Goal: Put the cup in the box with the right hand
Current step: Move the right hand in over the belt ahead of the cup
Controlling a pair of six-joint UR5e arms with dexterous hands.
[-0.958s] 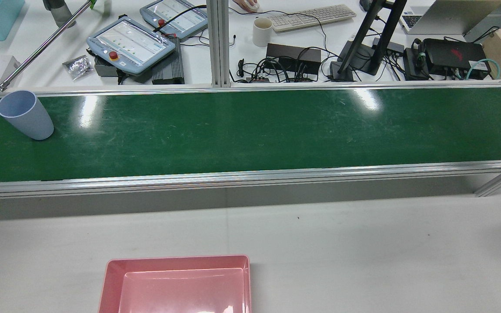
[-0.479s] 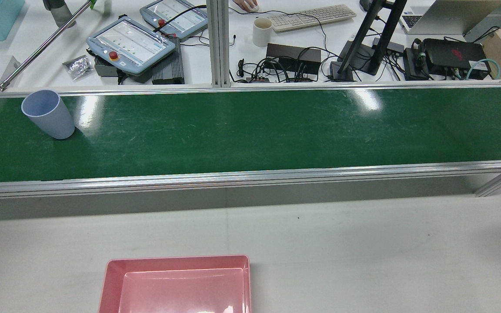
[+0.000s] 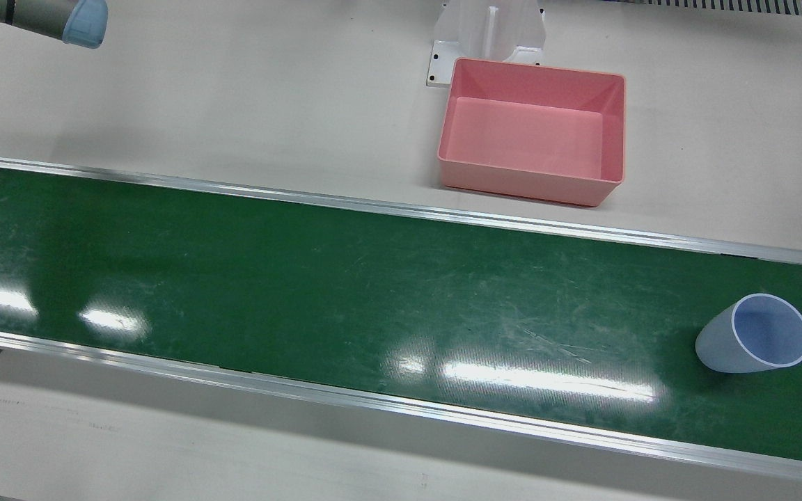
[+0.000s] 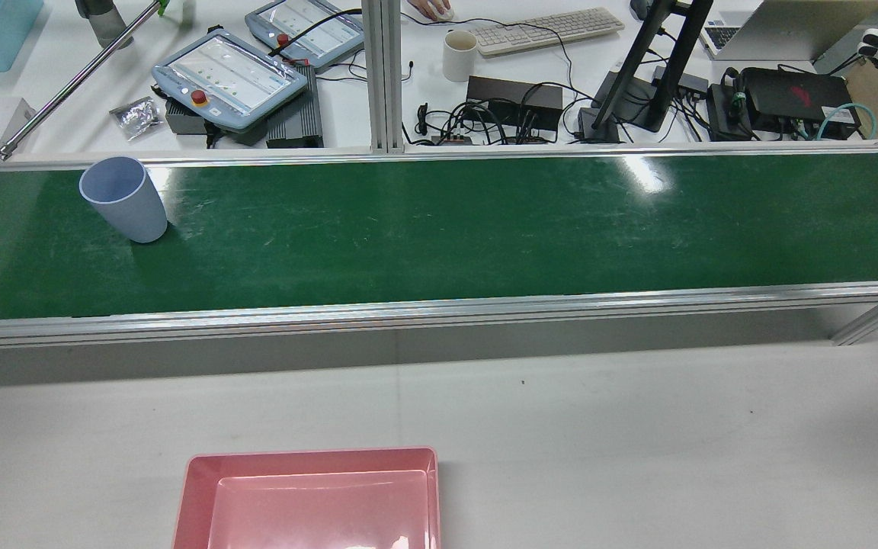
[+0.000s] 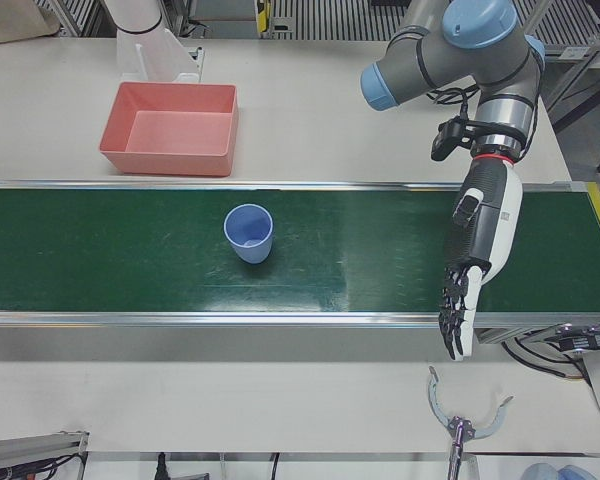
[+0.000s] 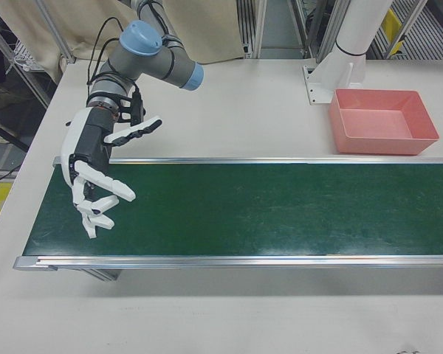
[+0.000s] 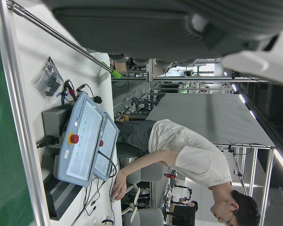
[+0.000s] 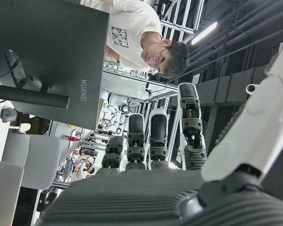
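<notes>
cup [image 4: 123, 199] upright on belt [image 4: 439, 229], carried further toward right hand [image 6: 96, 184] than 1 s ago | right hand empty, fingers spread | left hand [image 5: 475, 262] empty, fingers straight | box [image 4: 317, 499] empty | grasp likely soon

text: "HUAWEI" | on: monitor [image 8: 47, 61] back (white lettering, sideways)

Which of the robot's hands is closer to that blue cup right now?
Left. The left hand hangs over the belt's end on the cup's side; the right hand waits over the opposite end.
</notes>
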